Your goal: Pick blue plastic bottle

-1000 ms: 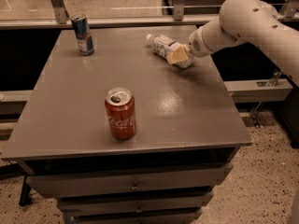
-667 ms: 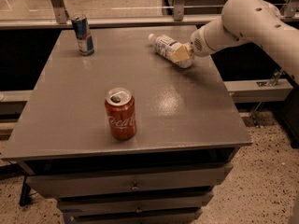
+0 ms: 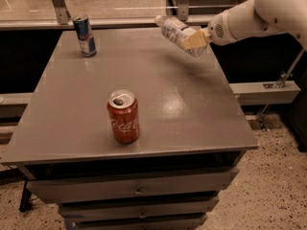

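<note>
We take the red can (image 3: 123, 116), standing upright near the front of the table (image 3: 67, 123), as our marker. The bottle (image 3: 171, 28) is well beyond that can and off to its right, over the far right part of the table. It lies tilted, with its white cap pointing up and away to the left and its other end in the gripper (image 3: 191, 41). The gripper is clamped on the bottle: one tan finger (image 3: 195, 38) crosses the side facing us, and the other is hidden behind the bottle. The white arm (image 3: 249, 16) reaches in from the right, far behind the red can.

The bottle seems to us to hang clear of the tabletop rather than rest on it, though from this angle we cannot be sure how much gap there is. We judge the grasp made and the lift under way or nearly finished. What may be left is only to raise the bottle a little more and hold it steady.

The blue can (image 3: 85, 35) stands upright far behind the red can and to its left, well apart from the bottle. Neither can is touched.
</note>
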Available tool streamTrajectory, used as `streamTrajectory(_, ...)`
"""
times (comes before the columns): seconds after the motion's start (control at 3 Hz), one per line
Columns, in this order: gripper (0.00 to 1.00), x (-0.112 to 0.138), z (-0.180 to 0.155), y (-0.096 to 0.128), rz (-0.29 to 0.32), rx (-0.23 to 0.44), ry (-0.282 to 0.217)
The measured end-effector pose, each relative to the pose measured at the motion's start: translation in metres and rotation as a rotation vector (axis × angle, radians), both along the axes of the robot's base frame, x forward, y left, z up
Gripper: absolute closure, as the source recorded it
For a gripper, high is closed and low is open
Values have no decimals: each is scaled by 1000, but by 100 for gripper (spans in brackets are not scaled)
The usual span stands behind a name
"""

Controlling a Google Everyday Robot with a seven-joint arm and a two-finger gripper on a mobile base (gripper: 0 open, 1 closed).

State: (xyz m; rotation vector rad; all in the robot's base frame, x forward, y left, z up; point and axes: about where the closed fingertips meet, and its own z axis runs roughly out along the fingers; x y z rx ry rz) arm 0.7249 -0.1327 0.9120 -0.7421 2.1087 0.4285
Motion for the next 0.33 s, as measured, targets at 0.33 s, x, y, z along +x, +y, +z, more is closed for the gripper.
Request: streamTrajectory(0.33, 100, 0, 0, 2, 2, 8, 1)
